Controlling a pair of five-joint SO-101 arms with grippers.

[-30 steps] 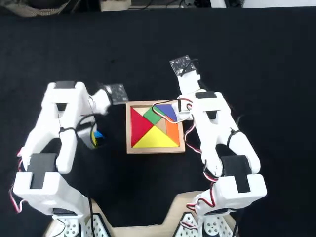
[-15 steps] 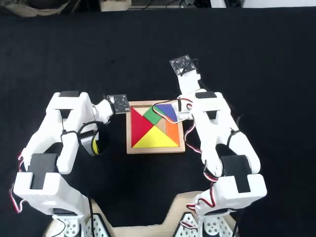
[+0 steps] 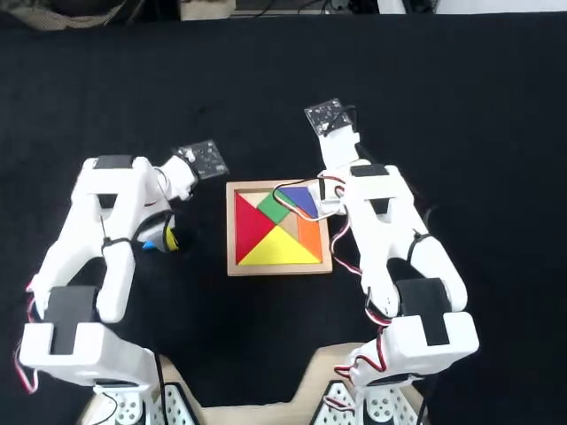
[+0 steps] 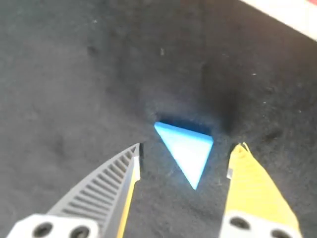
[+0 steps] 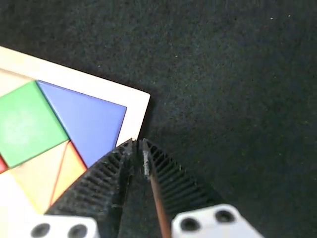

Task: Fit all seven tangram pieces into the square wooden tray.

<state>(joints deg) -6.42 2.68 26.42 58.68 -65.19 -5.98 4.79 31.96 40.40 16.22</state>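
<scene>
Blue triangle (image 4: 185, 146) laid flat on worktop (image 4: 74, 74), tip pointed at left gripper (image 4: 188, 148), flanked untouched by its wide-open jaws. Right gripper (image 5: 137, 144) closed, empty.

High cam straight down over table (image 3: 478, 97), wrist cams close, facing down, right shares tray (image 5: 136, 114) corner w/ high.

In the high view the left arm (image 3: 104, 232) covers all but a sliver of the blue triangle (image 3: 149, 245), the right arm (image 3: 376, 212) and its cables (image 3: 301, 188) hide the far right corner of the wooden tray (image 3: 232, 266), and in the right wrist view that tray runs off the picture's edge.
</scene>
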